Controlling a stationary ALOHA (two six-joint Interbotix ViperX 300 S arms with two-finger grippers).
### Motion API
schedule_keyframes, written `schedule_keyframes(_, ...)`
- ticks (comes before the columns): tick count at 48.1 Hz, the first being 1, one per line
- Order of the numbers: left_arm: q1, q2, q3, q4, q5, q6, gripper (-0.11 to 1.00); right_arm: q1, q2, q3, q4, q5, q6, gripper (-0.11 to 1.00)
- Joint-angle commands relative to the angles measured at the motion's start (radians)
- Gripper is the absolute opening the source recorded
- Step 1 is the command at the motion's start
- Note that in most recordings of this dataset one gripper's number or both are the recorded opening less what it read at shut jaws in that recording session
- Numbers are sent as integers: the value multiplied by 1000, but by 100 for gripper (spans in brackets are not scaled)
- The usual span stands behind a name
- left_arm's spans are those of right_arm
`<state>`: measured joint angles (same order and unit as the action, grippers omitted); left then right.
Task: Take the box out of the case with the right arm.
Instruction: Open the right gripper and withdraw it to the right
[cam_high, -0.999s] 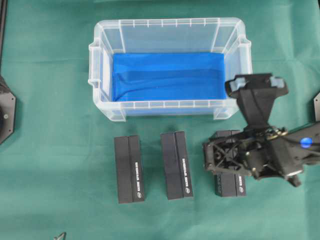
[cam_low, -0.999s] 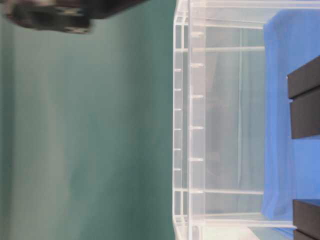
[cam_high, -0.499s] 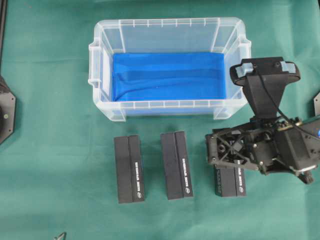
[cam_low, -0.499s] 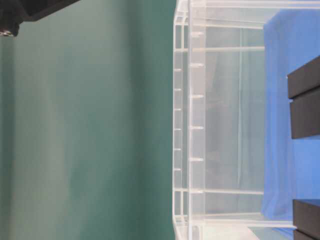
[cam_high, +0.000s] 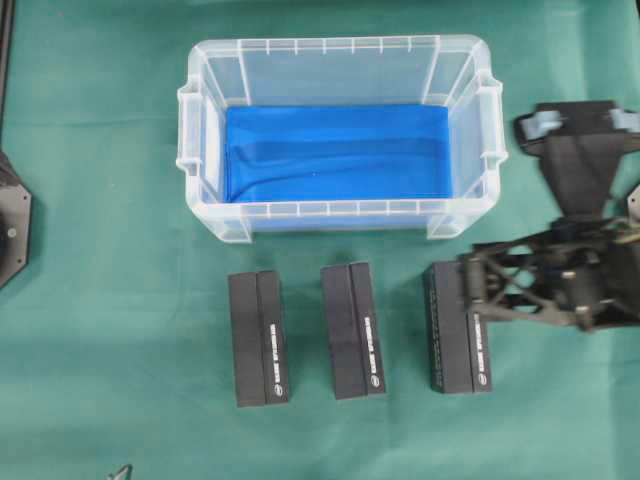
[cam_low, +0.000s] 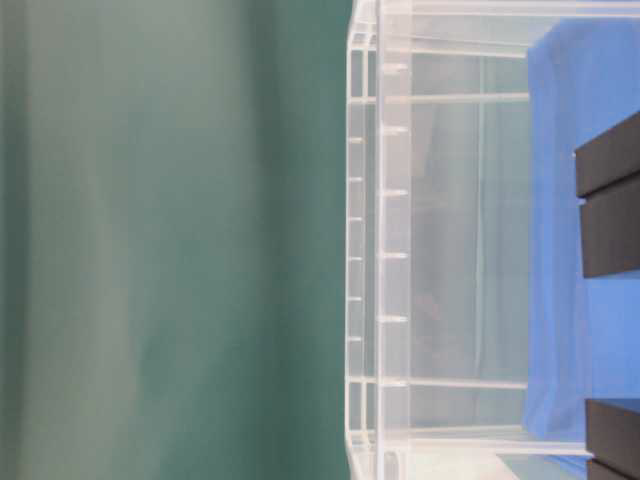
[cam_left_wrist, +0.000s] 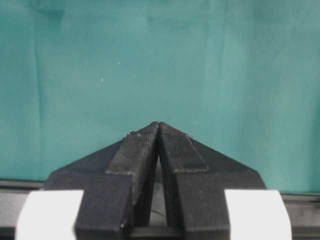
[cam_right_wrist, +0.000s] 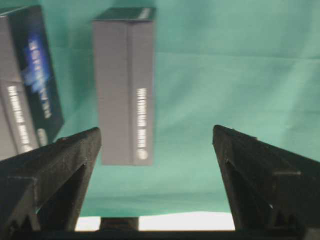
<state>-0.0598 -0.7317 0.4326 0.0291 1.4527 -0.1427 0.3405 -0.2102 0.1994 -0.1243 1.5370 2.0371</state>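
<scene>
The clear case (cam_high: 200, 140) with its blue floor lining stands at the back and holds no box. Three black boxes lie on the green cloth in front of it: left (cam_high: 258, 338), middle (cam_high: 352, 330) and right (cam_high: 455, 328). My right gripper (cam_high: 468, 288) hovers open over the right edge of the right box, fingers pointing down, nothing between them. In the right wrist view the gripper (cam_right_wrist: 156, 132) is spread wide over bare cloth, with one box (cam_right_wrist: 127, 85) ahead and another (cam_right_wrist: 25, 85) at the left. My left gripper (cam_left_wrist: 159, 123) is shut and empty over cloth.
The right arm's black forearm and camera mount (cam_high: 580, 150) hang beside the case's right handle (cam_high: 492, 110). A black arm base (cam_high: 12, 225) sits at the left edge. In the table-level view the case wall (cam_low: 390, 250) fills the right half.
The right gripper has drawn back to the right and still open, uncovering the right box, which stays on the cloth. The arm has left the table-level view. The left gripper has not moved.
</scene>
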Motion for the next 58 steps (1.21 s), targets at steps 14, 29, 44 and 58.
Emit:
schedule_keyframes(14,14,0,-14,3,-5,0,0,54,-215,155,5,41,69,88)
schedule_keyframes(29,23,2,-14,2,-5,0,0,67,-252,189,0,51,86,88)
schedule_keyframes(44,25,0,-14,2,-5,0,0,8,-258,193,-21,51,38,88)
schedule_keyframes(58,25,2,-14,2,-6,-2,0,-259,-298,227,-31,49,-258,88)
